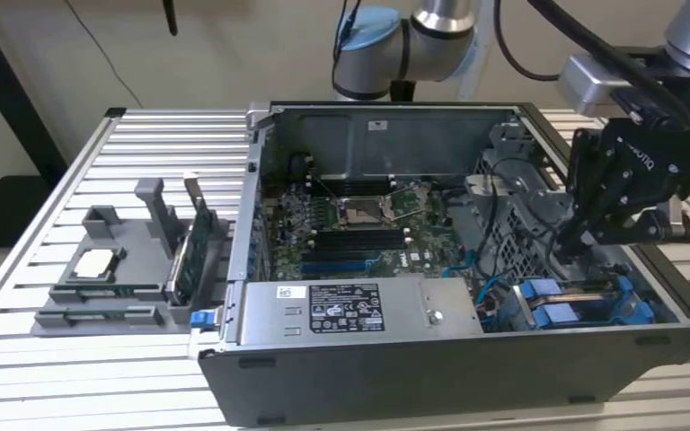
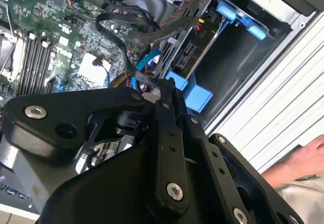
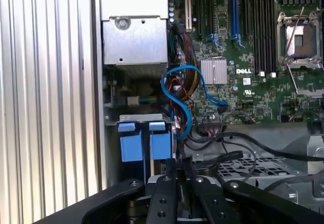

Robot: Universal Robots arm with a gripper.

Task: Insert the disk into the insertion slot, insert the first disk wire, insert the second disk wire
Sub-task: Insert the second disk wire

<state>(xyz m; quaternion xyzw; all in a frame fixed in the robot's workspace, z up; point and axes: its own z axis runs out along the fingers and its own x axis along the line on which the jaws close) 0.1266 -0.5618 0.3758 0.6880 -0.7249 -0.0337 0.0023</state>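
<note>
The disk (image 2: 188, 49) sits in the insertion slot (image 2: 243, 57) of the open computer case, its blue carrier tabs (image 2: 238, 16) at the case's outer edge. In the exterior view the blue carriers (image 1: 557, 303) lie at the case's near right corner. My black gripper (image 1: 573, 241) reaches down into the case just behind them. Its fingers stand nearly closed in both wrist views, gripper (image 2: 163, 84) (image 3: 178, 165). A black disk wire (image 2: 119, 36) loops from the motherboard side and ends at the fingertips. A blue wire (image 3: 177, 97) curls beside the bay.
The grey labelled power-supply box (image 1: 358, 310) fills the case's front. The motherboard (image 1: 345, 220) lies behind it. A grey fixture (image 1: 118, 269) with parts stands on the slatted table at the exterior view's left. A person's hand (image 2: 304, 158) rests beyond the case wall.
</note>
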